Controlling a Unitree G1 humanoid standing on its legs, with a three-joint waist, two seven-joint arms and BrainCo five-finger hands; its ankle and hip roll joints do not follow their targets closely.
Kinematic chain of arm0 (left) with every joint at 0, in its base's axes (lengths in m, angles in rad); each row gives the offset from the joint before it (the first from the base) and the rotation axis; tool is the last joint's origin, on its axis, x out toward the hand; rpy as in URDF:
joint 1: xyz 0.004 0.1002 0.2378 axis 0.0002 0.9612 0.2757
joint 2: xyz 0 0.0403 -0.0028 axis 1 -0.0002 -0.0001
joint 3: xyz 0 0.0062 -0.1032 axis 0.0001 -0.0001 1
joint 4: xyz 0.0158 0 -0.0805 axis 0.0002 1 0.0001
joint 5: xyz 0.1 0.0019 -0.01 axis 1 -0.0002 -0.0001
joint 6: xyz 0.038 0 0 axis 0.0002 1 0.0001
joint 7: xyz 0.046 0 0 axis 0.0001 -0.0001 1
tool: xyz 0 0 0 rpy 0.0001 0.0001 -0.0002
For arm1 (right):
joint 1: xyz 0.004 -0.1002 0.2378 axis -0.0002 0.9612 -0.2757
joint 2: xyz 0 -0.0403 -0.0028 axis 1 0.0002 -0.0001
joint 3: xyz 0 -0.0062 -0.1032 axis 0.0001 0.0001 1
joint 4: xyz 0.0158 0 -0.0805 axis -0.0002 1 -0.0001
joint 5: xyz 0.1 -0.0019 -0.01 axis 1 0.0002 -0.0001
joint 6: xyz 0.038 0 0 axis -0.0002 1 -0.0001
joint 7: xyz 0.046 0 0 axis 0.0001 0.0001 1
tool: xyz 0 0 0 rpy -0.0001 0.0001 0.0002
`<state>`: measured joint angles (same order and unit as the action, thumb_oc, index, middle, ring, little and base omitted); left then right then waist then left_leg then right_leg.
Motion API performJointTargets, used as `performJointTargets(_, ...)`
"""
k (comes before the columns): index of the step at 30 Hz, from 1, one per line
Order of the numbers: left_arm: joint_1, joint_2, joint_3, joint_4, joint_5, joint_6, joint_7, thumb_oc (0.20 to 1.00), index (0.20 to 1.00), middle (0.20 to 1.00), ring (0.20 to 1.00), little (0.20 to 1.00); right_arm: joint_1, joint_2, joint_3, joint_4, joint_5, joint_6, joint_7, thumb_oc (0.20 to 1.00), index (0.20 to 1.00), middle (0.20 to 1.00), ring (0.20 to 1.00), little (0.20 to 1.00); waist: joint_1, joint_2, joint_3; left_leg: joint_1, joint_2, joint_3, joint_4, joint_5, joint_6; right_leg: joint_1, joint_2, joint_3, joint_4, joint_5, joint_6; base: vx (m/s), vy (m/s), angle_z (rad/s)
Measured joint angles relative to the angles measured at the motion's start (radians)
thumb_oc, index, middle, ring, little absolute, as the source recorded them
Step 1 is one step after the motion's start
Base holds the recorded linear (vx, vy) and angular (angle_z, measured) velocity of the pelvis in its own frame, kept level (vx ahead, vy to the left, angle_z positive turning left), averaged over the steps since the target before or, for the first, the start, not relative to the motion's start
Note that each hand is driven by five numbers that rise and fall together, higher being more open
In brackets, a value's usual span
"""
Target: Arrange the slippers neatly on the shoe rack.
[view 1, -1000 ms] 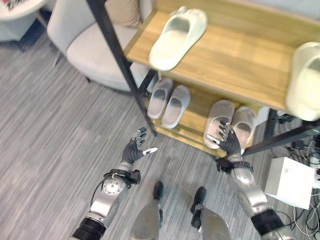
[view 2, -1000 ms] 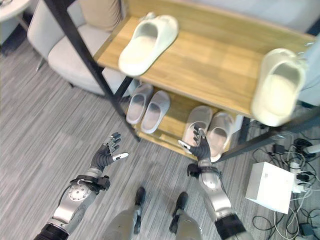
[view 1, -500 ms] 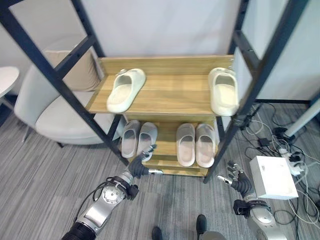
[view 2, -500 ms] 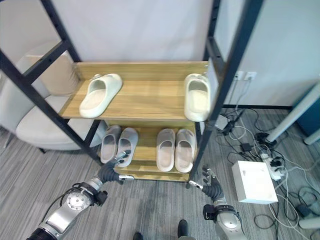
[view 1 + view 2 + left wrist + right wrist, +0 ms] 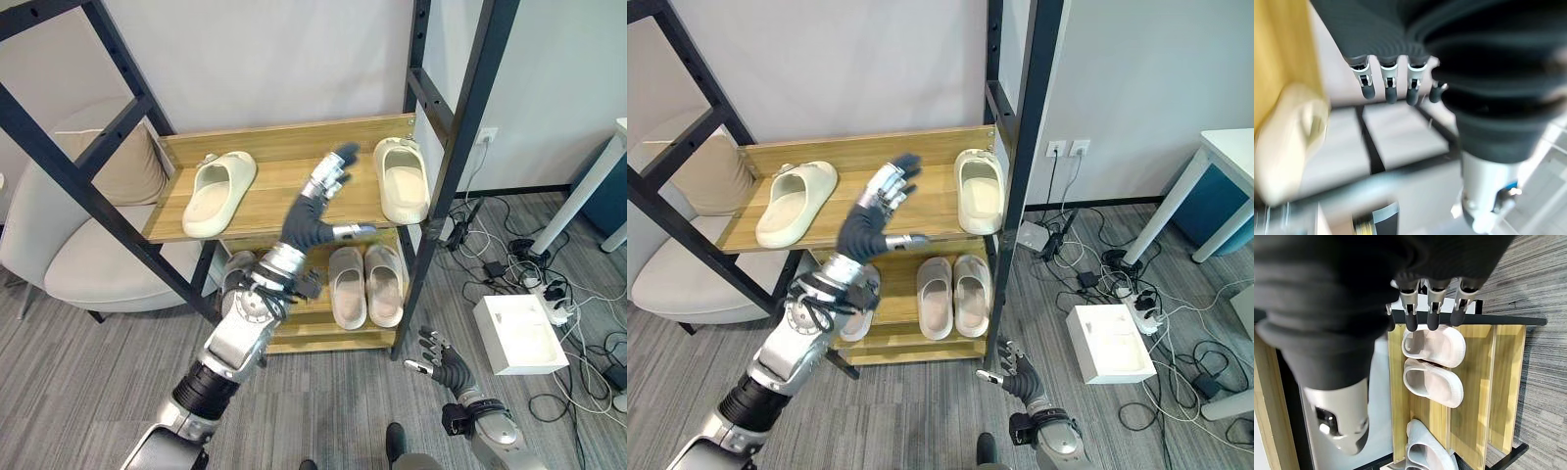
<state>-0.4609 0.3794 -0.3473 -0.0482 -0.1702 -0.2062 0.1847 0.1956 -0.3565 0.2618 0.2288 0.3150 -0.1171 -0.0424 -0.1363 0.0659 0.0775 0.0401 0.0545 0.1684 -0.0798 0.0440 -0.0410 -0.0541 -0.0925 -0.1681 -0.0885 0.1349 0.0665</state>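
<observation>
Grey striped floor, white wall, black-framed rack (image 5: pixel 460 147) with wooden shelves, armchair (image 5: pixel 88 245) beside it. On the rack's upper shelf (image 5: pixel 284 201) two cream slippers sit well apart: left slipper (image 5: pixel 218 193) angled near the armchair end, right slipper (image 5: pixel 401 178) straight by the far post. Lower shelf holds two grey pairs (image 5: pixel 364 284), side by side, already tidy.

My left robot hand (image 5: pixel 315 211) is raised in front of the upper shelf, between the two cream slippers, fingers straight and spread, thumb out to the side, holding nothing. Arm reaches up and forward from low left. My right robot hand (image 5: pixel 441 367) is held lower, well above the floor, by the rack's front post, fingers relaxed and apart, empty.

Step as I judge it: bring the cream pair together. I'd go for the left slipper, come over its strap with fingers flat, grip the side wall, and set it parallel beside the right slipper, toes the same way. Watch the rack post on the reach.
</observation>
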Motion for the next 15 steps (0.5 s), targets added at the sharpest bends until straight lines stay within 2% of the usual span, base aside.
performJointTargets(1, -0.065, 0.067, -0.003, 0.072, 0.119, 0.005, 0.054, 1.0, 1.0, 1.0, 1.0, 1.0, -0.007, -0.005, 0.001, 0.001, 0.0, -0.013, -0.002, 1.0, 1.0, 1.0, 1.0, 1.0, -0.003, 0.004, 0.003, 0.0, 0.001, 0.002, 0.0, 0.0, 0.0, -0.001, 0.0, 0.001, 0.0, 0.0, 0.0, 0.07, 0.008, -0.04)
performJointTargets(2, -0.247, 0.267, -0.005, 0.242, 0.32, 0.028, 0.136, 1.0, 1.0, 1.0, 1.0, 1.0, -0.01, -0.034, 0.004, 0.004, 0.0, -0.035, -0.012, 1.0, 1.0, 1.0, 1.0, 1.0, -0.025, 0.018, 0.011, 0.0, 0.001, 0.006, 0.0, 0.0, 0.0, -0.002, 0.0, 0.002, 0.0, -0.001, 0.0, 0.08, 0.035, -0.03)
performJointTargets(3, -0.331, 0.336, -0.003, 0.291, 0.383, 0.042, 0.185, 1.0, 1.0, 1.0, 1.0, 1.0, 0.004, -0.062, 0.002, 0.004, 0.0, -0.036, -0.018, 1.0, 1.0, 1.0, 1.0, 1.0, -0.029, 0.024, 0.015, 0.0, 0.0, 0.007, 0.0, -0.001, 0.0, -0.002, 0.0, 0.002, 0.0, -0.002, 0.001, 0.06, 0.043, -0.04)
performJointTargets(5, -0.39, 0.42, -0.023, 0.319, 0.602, 0.082, 0.278, 1.0, 1.0, 1.0, 1.0, 1.0, 0.016, -0.093, 0.004, 0.0, 0.002, -0.055, -0.018, 1.0, 1.0, 1.0, 1.0, 1.0, -0.033, 0.032, 0.022, -0.006, -0.001, 0.01, 0.0, -0.003, -0.001, -0.012, 0.0, 0.007, 0.0, -0.002, 0.002, 0.04, 0.044, -0.08)
performJointTargets(6, -0.41, 0.443, -0.05, 0.355, 0.651, 0.101, 0.297, 1.0, 1.0, 1.0, 1.0, 1.0, 0.016, -0.095, 0.004, 0.0, 0.002, -0.055, -0.018, 1.0, 1.0, 1.0, 1.0, 1.0, -0.034, 0.032, 0.023, -0.011, -0.002, 0.012, 0.0, -0.003, -0.001, -0.019, 0.001, 0.009, 0.0, -0.001, 0.002, 0.03, 0.037, -0.08)
performJointTargets(10, -0.371, 0.443, -0.049, 0.382, 0.807, 0.193, 0.331, 1.0, 1.0, 1.0, 1.0, 1.0, 0.019, -0.09, 0.002, 0.0, 0.006, -0.072, -0.013, 1.0, 1.0, 1.0, 1.0, 1.0, -0.042, 0.025, 0.038, -0.022, -0.003, 0.015, 0.0, -0.003, -0.001, -0.031, 0.001, 0.014, 0.0, 0.0, 0.002, 0.01, 0.014, -0.02)
performJointTargets(15, -0.353, 0.478, -0.051, 0.424, 0.911, 0.242, 0.329, 1.0, 1.0, 1.0, 1.0, 1.0, 0.018, -0.089, 0.001, -0.002, 0.011, -0.078, -0.004, 1.0, 1.0, 1.0, 1.0, 1.0, -0.04, 0.012, 0.049, -0.025, -0.006, 0.038, -0.001, -0.006, 0.002, -0.047, 0.0, 0.036, 0.0, 0.006, 0.003, 0.03, 0.034, -0.13)
